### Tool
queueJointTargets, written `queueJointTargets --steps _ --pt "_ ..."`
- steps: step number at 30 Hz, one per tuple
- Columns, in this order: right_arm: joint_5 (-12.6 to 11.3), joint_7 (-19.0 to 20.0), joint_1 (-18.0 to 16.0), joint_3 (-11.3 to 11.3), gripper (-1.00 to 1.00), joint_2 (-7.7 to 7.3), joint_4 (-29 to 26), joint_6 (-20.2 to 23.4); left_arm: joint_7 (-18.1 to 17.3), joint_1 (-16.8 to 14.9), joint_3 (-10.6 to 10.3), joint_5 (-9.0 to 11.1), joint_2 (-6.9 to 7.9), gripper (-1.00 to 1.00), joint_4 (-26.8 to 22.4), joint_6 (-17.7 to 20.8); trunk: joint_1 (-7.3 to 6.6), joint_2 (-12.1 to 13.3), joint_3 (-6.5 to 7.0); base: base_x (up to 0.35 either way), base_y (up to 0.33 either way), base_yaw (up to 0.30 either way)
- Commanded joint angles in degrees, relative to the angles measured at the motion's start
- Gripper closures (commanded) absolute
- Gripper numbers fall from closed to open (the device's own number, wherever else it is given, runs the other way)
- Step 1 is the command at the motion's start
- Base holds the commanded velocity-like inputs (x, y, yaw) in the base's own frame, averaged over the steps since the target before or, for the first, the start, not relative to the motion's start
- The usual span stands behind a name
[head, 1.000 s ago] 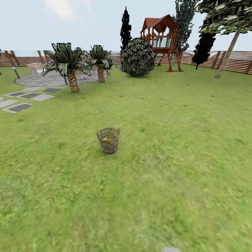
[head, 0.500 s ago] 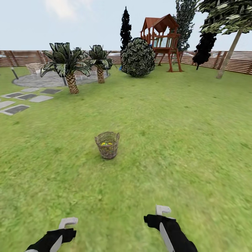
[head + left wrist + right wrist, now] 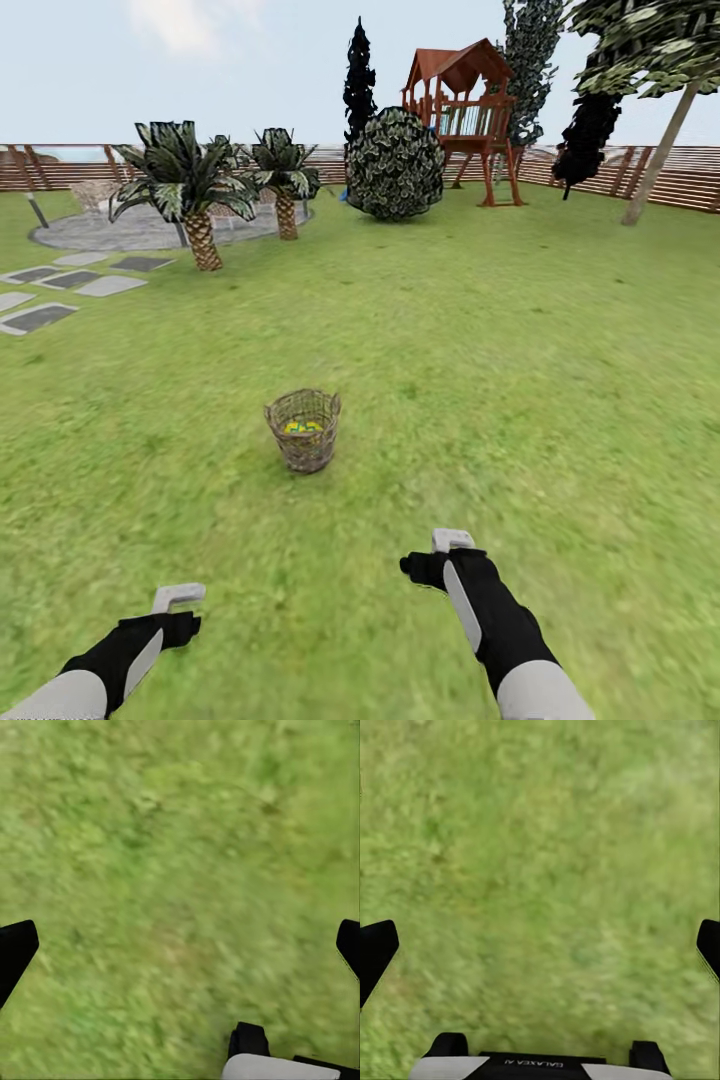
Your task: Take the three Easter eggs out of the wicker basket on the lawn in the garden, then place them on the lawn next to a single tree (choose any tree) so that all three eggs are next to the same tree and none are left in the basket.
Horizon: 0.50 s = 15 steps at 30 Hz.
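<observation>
Lawn (image 3: 520, 380): flat mottled grass, bounded by slatted wooden fence (image 3: 690, 175). Wicker basket (image 3: 303, 430) upright mid-lawn; yellow-blue Easter eggs (image 3: 302, 426) visible inside. Beyond basket: round bush (image 3: 393, 163), red-brown play tower (image 3: 462, 115); beyond-right, pale-trunk tree (image 3: 655, 150). Both arms nearer camera than basket, well apart from it. Left gripper (image 3: 180, 945) and right gripper (image 3: 540, 945): fingers spread wide, empty, over bare grass.

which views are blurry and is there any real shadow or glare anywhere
Head view: basket, play tower and palms fairly sharp, lawn smeared toward the lower edge; even light, no glare, only a faint dark patch under the basket. Left wrist view: grass soft and streaky. Right wrist view: grass equally soft, no cast shadows.
</observation>
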Motion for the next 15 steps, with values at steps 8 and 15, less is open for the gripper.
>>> queueJointTargets --steps 8,15 --pt "-0.4 -0.3 -0.4 -0.1 -1.00 0.05 0.1 0.2 0.2 -0.2 0.4 0.1 0.33 -1.00 -1.1 0.8 0.07 -0.1 -0.11 0.336 0.000 0.000" --pt "0.0 -0.2 -0.4 0.3 -1.00 0.05 -1.2 -0.1 0.1 -0.3 0.3 0.1 0.57 -1.00 -2.3 1.3 0.07 -0.1 -0.11 0.336 0.000 0.000"
